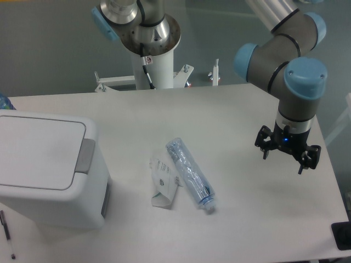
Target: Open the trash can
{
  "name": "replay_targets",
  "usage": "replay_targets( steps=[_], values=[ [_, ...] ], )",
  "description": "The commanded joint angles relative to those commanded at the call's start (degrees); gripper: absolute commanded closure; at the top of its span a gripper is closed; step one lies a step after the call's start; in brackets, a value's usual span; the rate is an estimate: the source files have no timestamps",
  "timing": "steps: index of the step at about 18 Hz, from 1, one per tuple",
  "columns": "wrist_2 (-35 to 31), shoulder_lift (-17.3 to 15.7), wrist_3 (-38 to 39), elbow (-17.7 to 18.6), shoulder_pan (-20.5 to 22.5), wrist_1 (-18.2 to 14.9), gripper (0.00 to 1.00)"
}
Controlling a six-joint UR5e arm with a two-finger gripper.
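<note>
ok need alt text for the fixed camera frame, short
A white trash can with its lid closed sits at the table's left edge, while the robot gripper hovers open far to the right. A clear plastic bottle and a crumpled paper carton lie between them.

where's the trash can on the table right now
The trash can sits at the left edge of the table in the camera view, lid shut, its grey tab facing the carton and bottle at the centre.

Plastic bottle [190, 175] lying beside a small carton [164, 183] (touching) on the table [236, 219].
</note>
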State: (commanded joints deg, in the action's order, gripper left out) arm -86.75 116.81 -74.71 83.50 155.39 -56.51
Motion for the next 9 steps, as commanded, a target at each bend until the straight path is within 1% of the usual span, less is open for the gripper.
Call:
replay_targets(
  steps=[9],
  values=[
    [0.44, -0.35, 0.52, -0.35, 0.00, -0.44, 0.00]
  ],
)
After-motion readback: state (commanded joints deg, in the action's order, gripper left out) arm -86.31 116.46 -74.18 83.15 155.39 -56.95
